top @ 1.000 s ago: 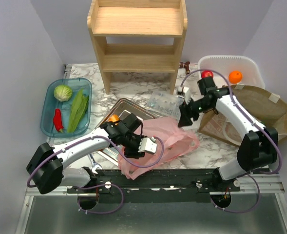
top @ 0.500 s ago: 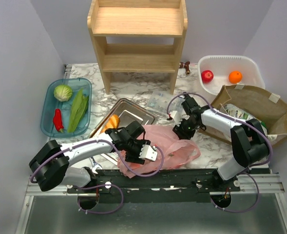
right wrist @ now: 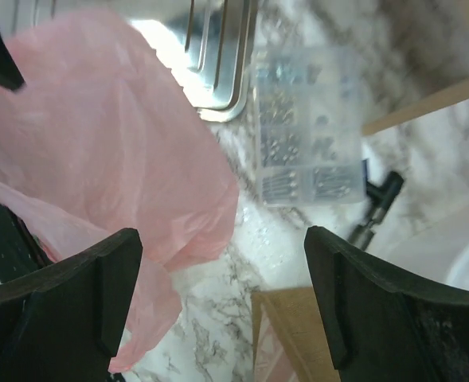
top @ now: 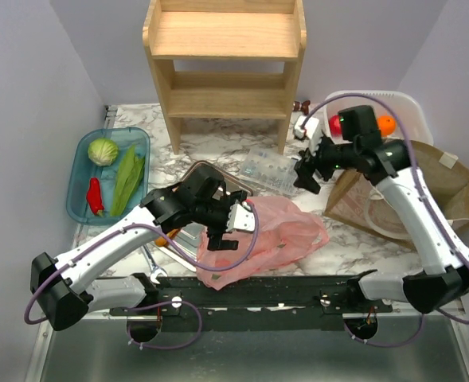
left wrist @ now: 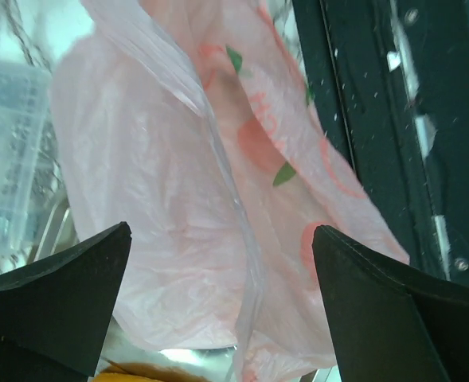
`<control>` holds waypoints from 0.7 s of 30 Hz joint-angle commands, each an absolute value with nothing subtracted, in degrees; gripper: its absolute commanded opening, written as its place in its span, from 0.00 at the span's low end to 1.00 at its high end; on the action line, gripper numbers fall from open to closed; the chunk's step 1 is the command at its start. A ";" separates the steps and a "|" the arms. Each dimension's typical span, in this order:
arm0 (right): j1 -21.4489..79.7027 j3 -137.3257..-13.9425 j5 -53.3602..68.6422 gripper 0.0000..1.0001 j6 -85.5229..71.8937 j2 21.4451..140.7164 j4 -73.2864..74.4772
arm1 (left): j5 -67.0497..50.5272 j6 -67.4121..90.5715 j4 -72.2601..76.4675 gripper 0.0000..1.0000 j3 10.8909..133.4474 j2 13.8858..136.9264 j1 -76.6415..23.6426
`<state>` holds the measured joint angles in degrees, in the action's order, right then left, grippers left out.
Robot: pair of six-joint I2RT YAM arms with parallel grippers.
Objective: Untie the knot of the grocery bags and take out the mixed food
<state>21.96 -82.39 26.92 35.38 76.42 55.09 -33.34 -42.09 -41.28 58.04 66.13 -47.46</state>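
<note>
- Left gripper (top: 234, 221) is spread wide and empty, over the pink grocery bag (top: 286, 235), which lies slack toward the table's 6 o'clock.
- Right gripper (top: 306, 169) is also spread and empty, at the bag's 1 o'clock.
- Cabbage (top: 103, 151) sits in the blue bin (top: 76, 199) at 9 o'clock.

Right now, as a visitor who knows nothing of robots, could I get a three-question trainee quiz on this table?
1. True or false: the left end effector and the right end effector are both open.
2. What lies in the blue tray? A) cabbage, greens, pepper; B) bread; C) bottles.
3. Name the container holding the orange.

Key: 1 true. 2 A. 3 the white basin.
</note>
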 commanded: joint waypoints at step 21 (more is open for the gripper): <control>-26.98 -89.02 23.52 0.84 57.31 85.41 81.12 | -30.55 -25.93 -36.64 0.99 74.41 73.14 -45.80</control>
